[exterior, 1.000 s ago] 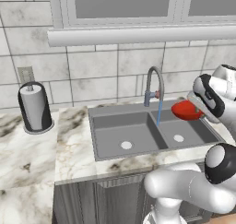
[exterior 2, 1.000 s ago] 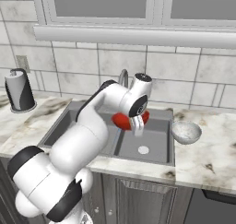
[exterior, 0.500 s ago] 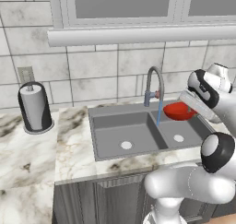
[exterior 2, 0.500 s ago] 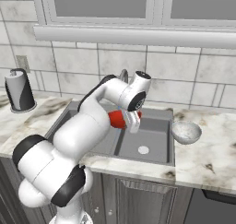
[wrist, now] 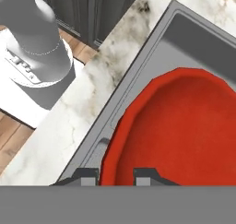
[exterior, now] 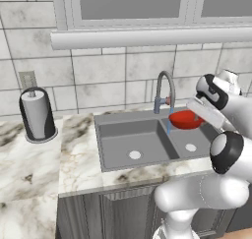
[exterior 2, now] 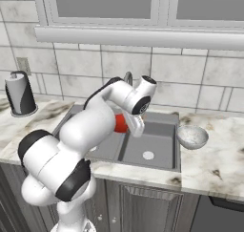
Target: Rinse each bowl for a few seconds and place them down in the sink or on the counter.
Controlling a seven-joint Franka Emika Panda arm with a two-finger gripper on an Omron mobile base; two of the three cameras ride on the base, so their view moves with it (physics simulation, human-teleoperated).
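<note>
Gripping red bowl [exterior: 186, 119] rim, fingers [wrist: 144, 176] apparently under faucet [exterior: 165, 89] stream.

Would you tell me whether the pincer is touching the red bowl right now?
Touching. In the hand view the pincer has its two tips at the rim of the red bowl, one on each side, with the red bowl showing between them.

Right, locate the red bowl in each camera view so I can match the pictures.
Left base view: red bowl right of centre, held over the sink's right basin beside the arched faucet, water streaming past its left edge.
Right base view: a red sliver at centre, mostly hidden behind the arm.
Hand view: bowl at lower right, its rim between the gripper tips.
Shared landmark: the dark grey sink.
</note>
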